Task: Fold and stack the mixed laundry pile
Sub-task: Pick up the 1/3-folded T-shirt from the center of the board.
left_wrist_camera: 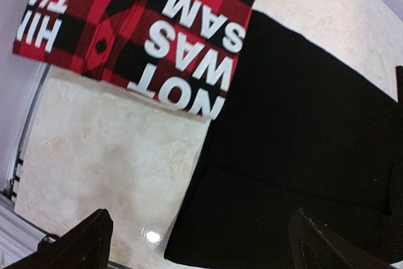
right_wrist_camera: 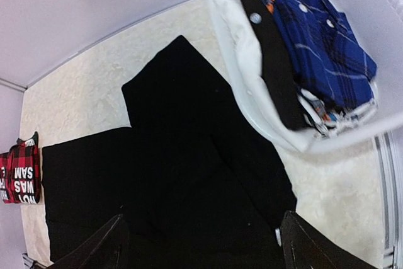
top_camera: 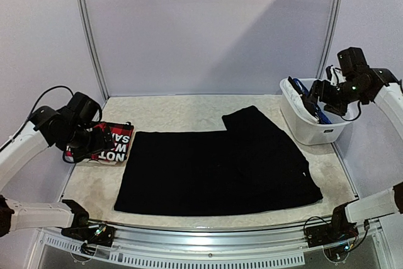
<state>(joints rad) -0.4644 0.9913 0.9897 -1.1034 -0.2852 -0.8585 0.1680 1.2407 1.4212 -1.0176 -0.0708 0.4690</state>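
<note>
flat plain black garment [top_camera: 214,168] covers the desk [top_camera: 176,114]. left pincer [left_wrist_camera: 201,222] and right pincer [right_wrist_camera: 203,222] both gape apart, empty.

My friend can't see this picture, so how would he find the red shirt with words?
Find the big black garment spread across the pale table. At its far left corner, by the table's left edge, lies a small folded shirt. It alone is red-and-black plaid with big white letters.
</note>
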